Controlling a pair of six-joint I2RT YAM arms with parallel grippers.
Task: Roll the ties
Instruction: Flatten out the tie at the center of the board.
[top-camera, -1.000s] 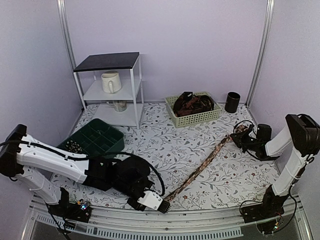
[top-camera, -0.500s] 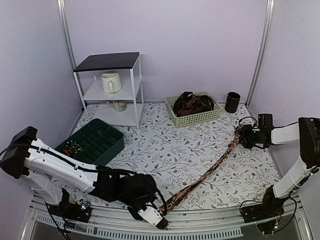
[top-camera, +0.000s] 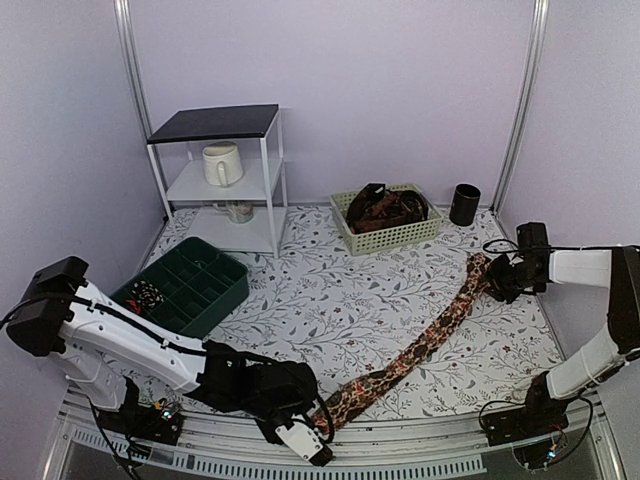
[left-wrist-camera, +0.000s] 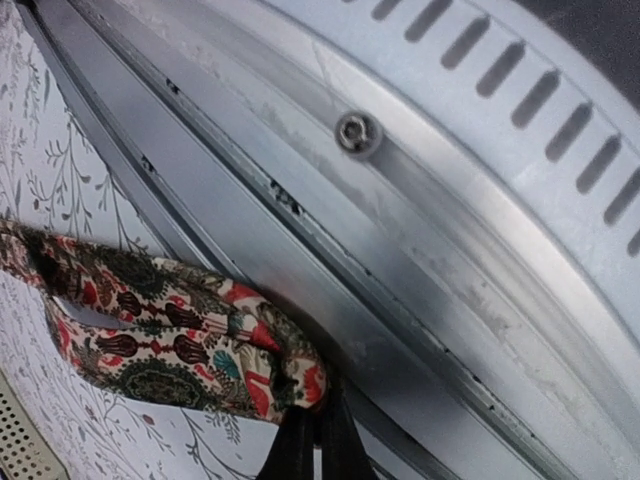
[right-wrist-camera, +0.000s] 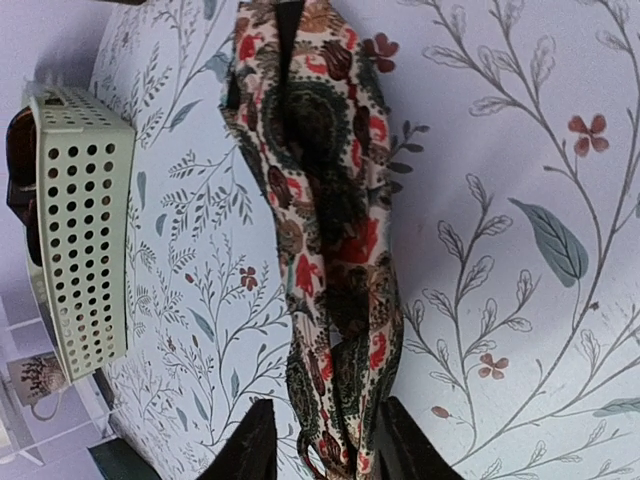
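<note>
One patterned tie (top-camera: 430, 335) lies stretched diagonally across the floral tablecloth from front centre to far right. My left gripper (top-camera: 318, 438) is at the table's front edge, shut on the tie's near end. In the left wrist view its black fingers (left-wrist-camera: 318, 415) pinch the bunched fabric (left-wrist-camera: 170, 340) beside the metal rail. My right gripper (top-camera: 497, 278) is at the tie's far end. In the right wrist view it (right-wrist-camera: 325, 410) stands open, its fingers straddling the folded tie (right-wrist-camera: 320, 190), with a gap on the left side. More ties (top-camera: 385, 207) lie heaped in a basket.
The pale green basket (top-camera: 400, 238) stands at the back centre and a black cup (top-camera: 464, 203) to its right. A dark green compartment tray (top-camera: 190, 280) lies at the left. A white shelf unit with a mug (top-camera: 222, 163) stands at the back left. The slotted metal rail (left-wrist-camera: 450, 250) runs along the front edge.
The left gripper has drawn the tie's near end toward the front edge. The right gripper has shifted right and opened round the far end. The tie now lies wider and flatter.
</note>
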